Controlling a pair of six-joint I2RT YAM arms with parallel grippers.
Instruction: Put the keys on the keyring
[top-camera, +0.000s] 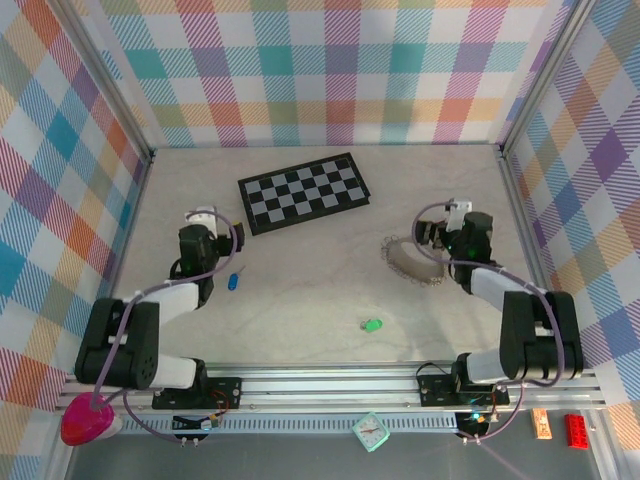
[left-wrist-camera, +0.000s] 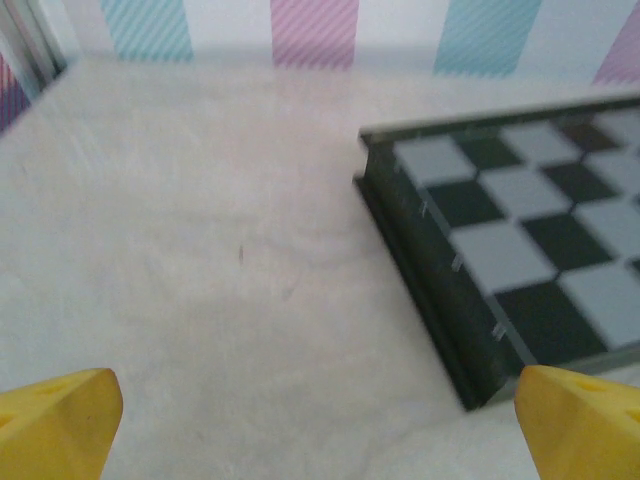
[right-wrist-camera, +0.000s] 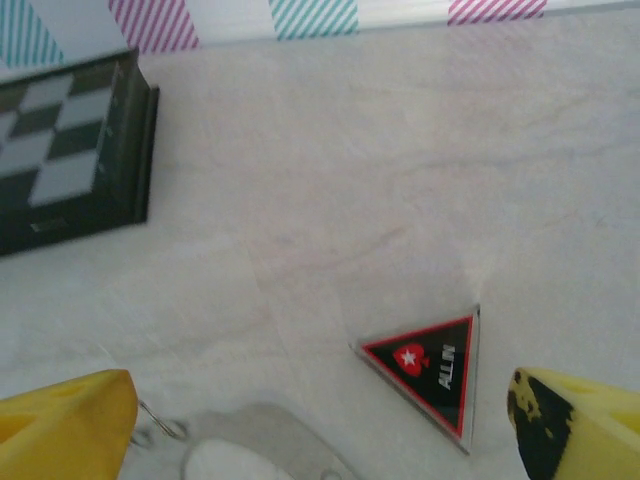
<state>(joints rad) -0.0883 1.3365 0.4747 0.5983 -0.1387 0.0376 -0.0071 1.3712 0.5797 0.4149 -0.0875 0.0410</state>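
Observation:
The blue key (top-camera: 233, 281) lies on the pale table just right of my left arm. Nearer the front edge, toward the middle, lies the green key (top-camera: 372, 324). The keyring (top-camera: 410, 262), a grey band fringed with small metal rings, rests left of my right arm; part of it (right-wrist-camera: 250, 440) shows low in the right wrist view. My left gripper (top-camera: 210, 222) (left-wrist-camera: 320, 430) stands open over bare table, beside the chessboard's corner. My right gripper (top-camera: 435, 230) (right-wrist-camera: 320, 430) is open above the keyring's far edge, holding nothing.
A black-and-white chessboard (top-camera: 305, 192) (left-wrist-camera: 530, 230) (right-wrist-camera: 65, 160) lies at the back centre. A dark red-edged triangle (right-wrist-camera: 430, 365) lies on the table in the right wrist view. Checked walls enclose the table. A teal clock (top-camera: 371, 431) and a red block (top-camera: 577, 430) sit on the front rail.

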